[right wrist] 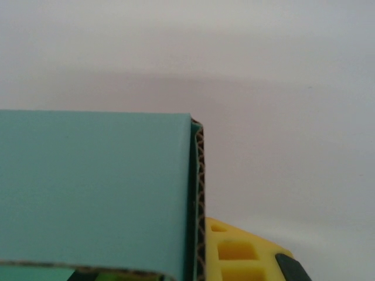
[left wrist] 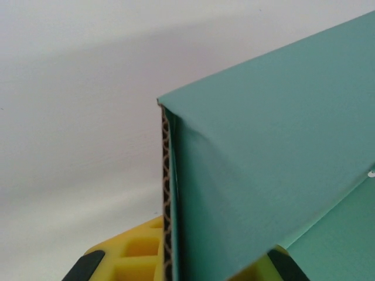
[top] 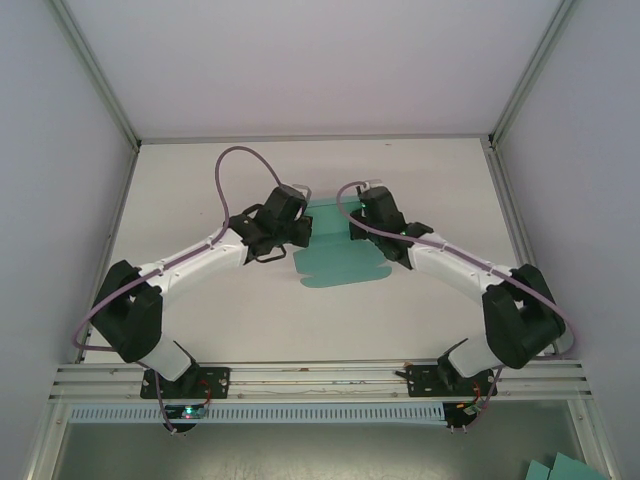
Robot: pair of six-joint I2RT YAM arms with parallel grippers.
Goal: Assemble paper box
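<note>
The paper box is teal-green card, lying partly folded in the middle of the white table. Its near part lies flat and its far part is raised between the two arms. My left gripper is at the box's left side. In the left wrist view a folded double wall of the box stands between the yellow fingers, and the gripper is shut on it. My right gripper is at the box's right side. It is shut on another folded wall, whose corrugated edge lies against the yellow finger.
Spare teal sheets lie below the table's near right corner. Metal frame posts and white walls enclose the table on the left, right and far sides. A slotted rail runs along the near edge by the arm bases.
</note>
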